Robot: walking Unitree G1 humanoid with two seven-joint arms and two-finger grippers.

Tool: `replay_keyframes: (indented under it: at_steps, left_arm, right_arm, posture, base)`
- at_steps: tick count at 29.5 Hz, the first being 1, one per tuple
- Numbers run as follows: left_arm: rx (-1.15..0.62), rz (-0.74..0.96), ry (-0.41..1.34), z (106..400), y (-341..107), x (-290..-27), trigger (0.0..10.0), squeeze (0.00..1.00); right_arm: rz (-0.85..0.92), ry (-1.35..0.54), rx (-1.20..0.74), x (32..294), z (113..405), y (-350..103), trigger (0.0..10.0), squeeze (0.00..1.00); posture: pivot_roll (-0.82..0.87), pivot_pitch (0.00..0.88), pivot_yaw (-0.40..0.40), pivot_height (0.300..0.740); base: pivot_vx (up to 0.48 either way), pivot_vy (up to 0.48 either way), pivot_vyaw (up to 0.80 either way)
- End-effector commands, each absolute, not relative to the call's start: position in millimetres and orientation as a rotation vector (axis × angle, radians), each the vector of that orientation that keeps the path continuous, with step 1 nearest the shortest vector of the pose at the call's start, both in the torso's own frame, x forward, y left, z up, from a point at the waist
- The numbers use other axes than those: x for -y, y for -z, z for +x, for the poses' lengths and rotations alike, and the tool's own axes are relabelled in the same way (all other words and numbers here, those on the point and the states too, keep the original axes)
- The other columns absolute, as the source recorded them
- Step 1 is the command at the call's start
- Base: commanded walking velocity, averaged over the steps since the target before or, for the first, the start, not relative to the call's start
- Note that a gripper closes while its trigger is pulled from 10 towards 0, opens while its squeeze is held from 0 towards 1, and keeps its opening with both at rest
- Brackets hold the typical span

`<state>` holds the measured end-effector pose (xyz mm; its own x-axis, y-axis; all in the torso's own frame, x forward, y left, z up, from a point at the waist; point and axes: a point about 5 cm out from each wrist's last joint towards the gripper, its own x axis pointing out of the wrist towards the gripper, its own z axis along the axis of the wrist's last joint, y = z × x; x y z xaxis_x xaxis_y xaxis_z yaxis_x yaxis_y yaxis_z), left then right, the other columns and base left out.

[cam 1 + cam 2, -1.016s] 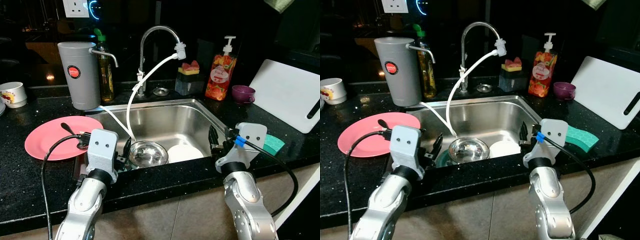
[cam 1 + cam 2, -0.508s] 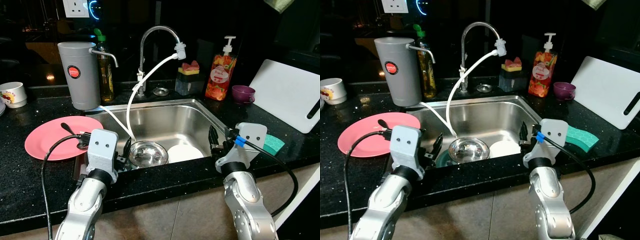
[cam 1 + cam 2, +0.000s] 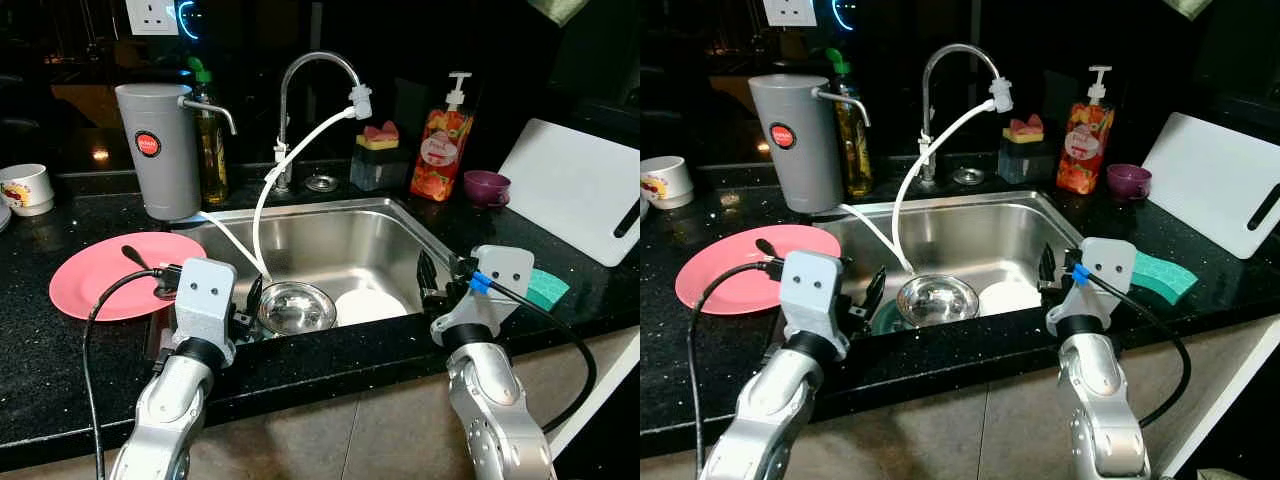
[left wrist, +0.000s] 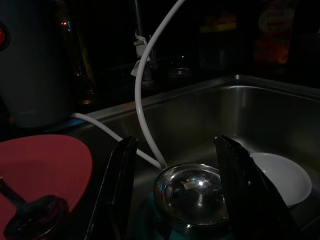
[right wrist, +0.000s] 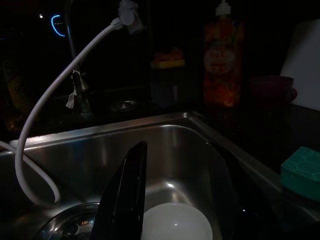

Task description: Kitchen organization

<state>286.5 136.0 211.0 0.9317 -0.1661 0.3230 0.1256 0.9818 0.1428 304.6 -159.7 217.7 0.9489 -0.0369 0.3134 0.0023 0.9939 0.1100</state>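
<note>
Left gripper [image 4: 175, 190]: fingers spread wide, empty, poised over the near edge of the sink [image 3: 330, 235], the steel bowl [image 3: 296, 306] framed between the two black fingers in the wrist view; judged to be lined up for lifting that bowl. Right gripper [image 5: 175, 200]: fingers likewise parted and holding nothing, stationed at the sink's near right corner, pointing toward the white dish [image 3: 368, 305]; judged ready to take it. Steel bowl: upright on the sink floor near the front wall, resting on something teal beneath it, just beside the white dish to its right. White hose [image 3: 270, 190]: runs from the faucet [image 3: 318, 70] spout down in a loop to the sink floor just behind the bowl, close enough that a lift could snag it. Pink plate [image 3: 115, 275]: flat on the black countertop [image 3: 60, 350] left of the sink, a dark spoon [image 3: 140, 260] lying on it. Grey water filter [image 3: 158, 150] and oil bottle [image 3: 209, 140]: standing behind the plate, the filter's spout toward the basin. White cup [image 3: 24, 188]: far left edge of the counter. Sponge holder [image 3: 378, 155], orange soap dispenser [image 3: 443, 140], purple cup [image 3: 486, 187]: ranged behind the sink within reach of washing. Teal sponge [image 3: 546, 286] and white cutting board [image 3: 580, 185]: on the counter to the right, the sponge just beyond the right wrist. Task judged barely begun; dishes remain in the basin.
</note>
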Motion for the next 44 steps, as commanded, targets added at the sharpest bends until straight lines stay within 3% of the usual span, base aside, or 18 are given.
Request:
replay_keyframes:
  at_steps: [1,44]
  left_arm:
    - [0.335,0.127,0.157,286.6,-209.2,-134.9,10.0,0.00]
    - [0.341,0.128,0.163,287.2,-210.1,-134.3,10.0,0.00]
  right_arm:
    - [0.113,0.025,0.330,160.2,304.0,-220.8,10.0,0.00]
    - [0.114,0.021,0.338,159.2,305.0,-222.0,10.0,0.00]
  posture:
    - [0.10,0.048,-0.050,0.740]
    - [0.11,0.035,-0.051,0.740]
  base:
    - [0.000,0.000,0.00]
    - [0.000,0.000,0.00]
